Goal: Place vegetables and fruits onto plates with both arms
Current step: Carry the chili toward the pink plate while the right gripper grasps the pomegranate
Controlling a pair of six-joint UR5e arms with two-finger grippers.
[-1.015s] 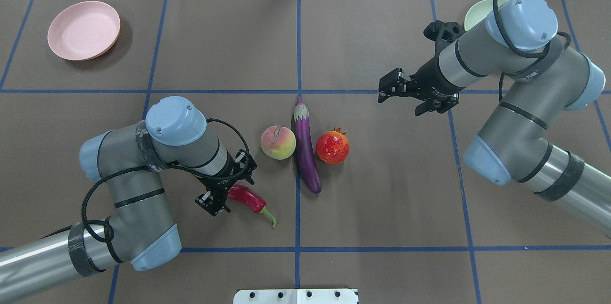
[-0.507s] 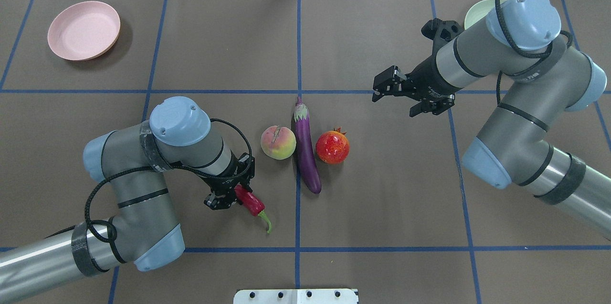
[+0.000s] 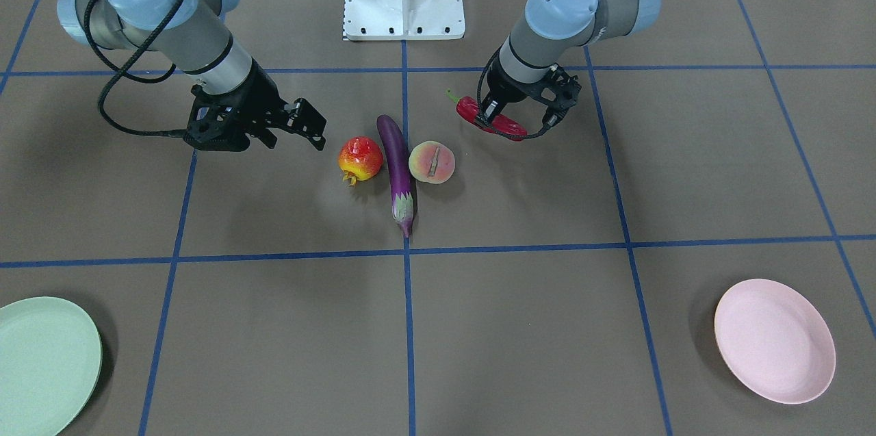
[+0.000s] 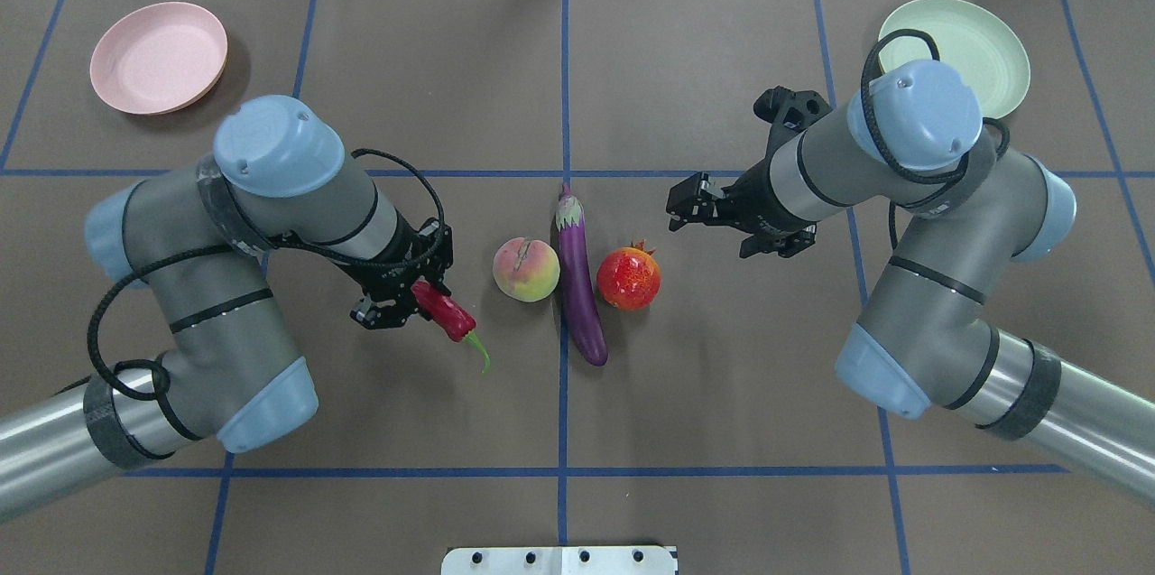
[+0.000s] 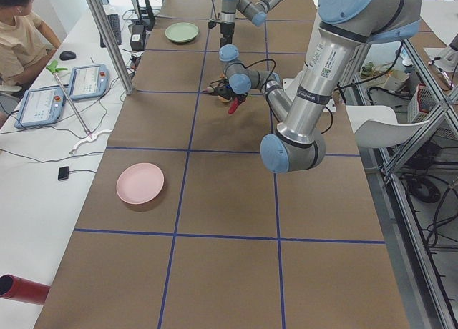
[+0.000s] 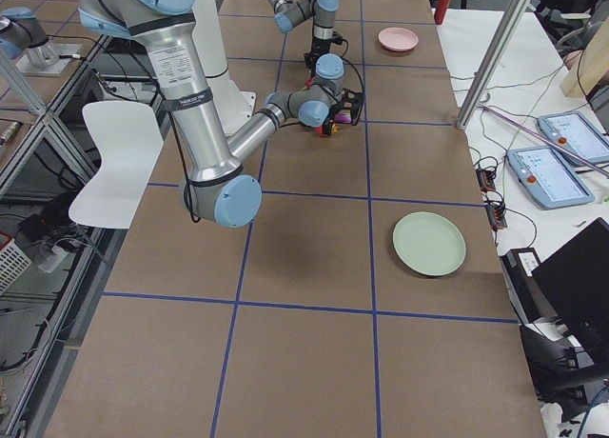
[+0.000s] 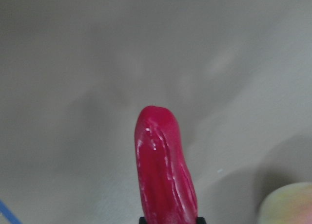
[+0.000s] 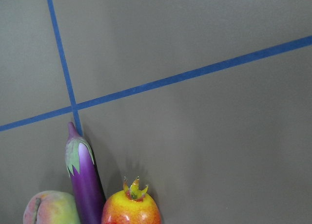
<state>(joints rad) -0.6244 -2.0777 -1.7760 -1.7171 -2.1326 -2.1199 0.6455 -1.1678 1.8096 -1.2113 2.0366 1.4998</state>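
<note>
Front-facing view: the left claw, just right of top centre, is clamping the glossy red chili across its body, and the chili is looking lifted off the brown mat. The right claw, left of centre, is hanging spread apart with nothing in it, just beside the pomegranate. Three things are lying in a tight row mid-frame: that round pomegranate, the long shiny purple eggplant and the round peach. So I'm counting two fruits, two veggies and two matte round plates. The green plate is getting cut off by the lower left edge, and the pink plate is sitting lower right. Loads of bare mat is lying between the row and either plate.

Overhead: the plates are sitting in the top corners, pink left, green right. The chili's green stem is pointing down-right.

Side views: both claws are showing too small to judge.

Left wrist: the ribbed red chili is filling the bottom centre, with the blurry peach peeking in at the lower right.

Right wrist: eggplant, pomegranate crown and peach are crowding the bottom left, with blue tape lines crossing above them.
</note>
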